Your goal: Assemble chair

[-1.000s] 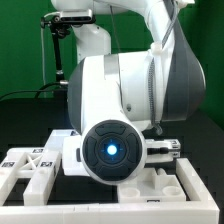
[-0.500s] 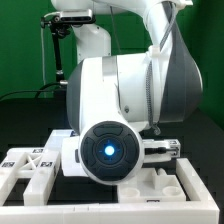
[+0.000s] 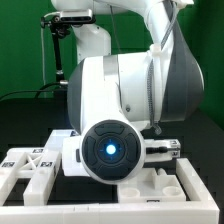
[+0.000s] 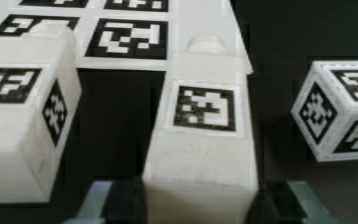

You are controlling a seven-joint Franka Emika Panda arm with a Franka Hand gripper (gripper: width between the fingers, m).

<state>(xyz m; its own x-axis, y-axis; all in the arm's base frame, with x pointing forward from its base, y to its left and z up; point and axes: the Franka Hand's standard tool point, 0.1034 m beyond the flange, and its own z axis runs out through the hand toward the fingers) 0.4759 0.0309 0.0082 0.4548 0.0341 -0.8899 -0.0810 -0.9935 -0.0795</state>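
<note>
Green curtain (image 3: 20,50) hangs behind a black counter (image 3: 15,120), and your Panda arm (image 3: 120,90) fills most of the exterior view. Nearest the lens, low and centre in that frame, is the arm's round joint cap (image 3: 108,150) with a blue light glowing in its middle. It hides the jaws from this side. Along the bottom edge, white chair pieces peek out past it: a tagged block (image 3: 35,165) at the exterior view's lower left and a blocky white piece (image 3: 165,180) at the lower right.

Now look at the wrist view. Closest to you, the two fingers (image 4: 105,203) stand one on each side of a long white post (image 4: 202,140). The post runs straight away from the camera and carries a single square tag on its upper face. The jaws straddle that post closely, with only a thin dark line along each side — you cannot tell whether the pads press it or stop just short. Just beside the post on one flank lies a broad white block (image 4: 25,110) with tags on two faces, a narrow dark gap between the two. On the other flank, a little apart, sits a tagged cube (image 4: 345,105). Beyond all three, a flat white surface (image 4: 131,38) shows several more tags — whether it is the marker board or another chair piece you cannot tell.
</note>
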